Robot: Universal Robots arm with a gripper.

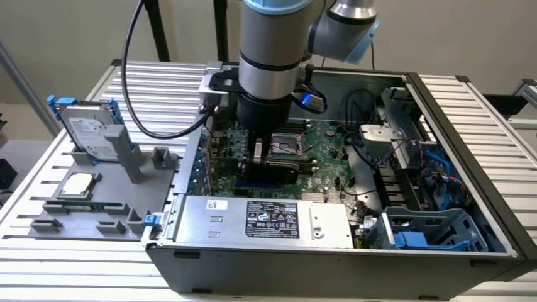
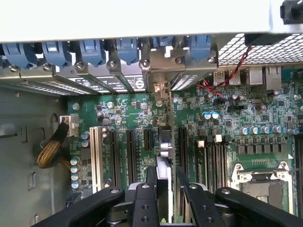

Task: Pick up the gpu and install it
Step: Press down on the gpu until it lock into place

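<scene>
Closest to the wrist camera, the gripper point(image 2: 164, 189) has its two black fingers point(image 2: 144, 198) clamped on the gpu point(image 2: 164, 156), which stands on edge between them, so you mostly see its thin top edge running away toward the case's rear wall. It's sitting right over the motherboard point(image 2: 132, 118), lined up along the long black expansion slots point(image 2: 130, 151), with slots tight on either side of it and barely any room between them. Whether the card's bottom edge is actually seated in a slot, can't tell from here. Further back, the card's silver bracket end point(image 2: 162, 90) meets the row of slot covers with blue clips point(image 2: 90, 49) along the case's back edge. In the exterior view the arm point(image 1: 268, 56) comes straight down into the open computer case point(image 1: 470, 126), gripper point(image 1: 273, 165) near the middle of the board, with the CPU socket point(image 1: 290, 143) just beside it. Power supply point(image 1: 260, 217) sits at roughly 6 o'clock from the gripper, and the drive cage with blue cables point(image 1: 419, 163) at 3 o'clock, so it's boxed in. Outside the case at 9 o'clock, the grey parts tray point(image 1: 100, 201) holds a hard drive point(image 1: 88, 135) standing in a blue frame and a small square CPU chip point(image 1: 77, 184).
</scene>
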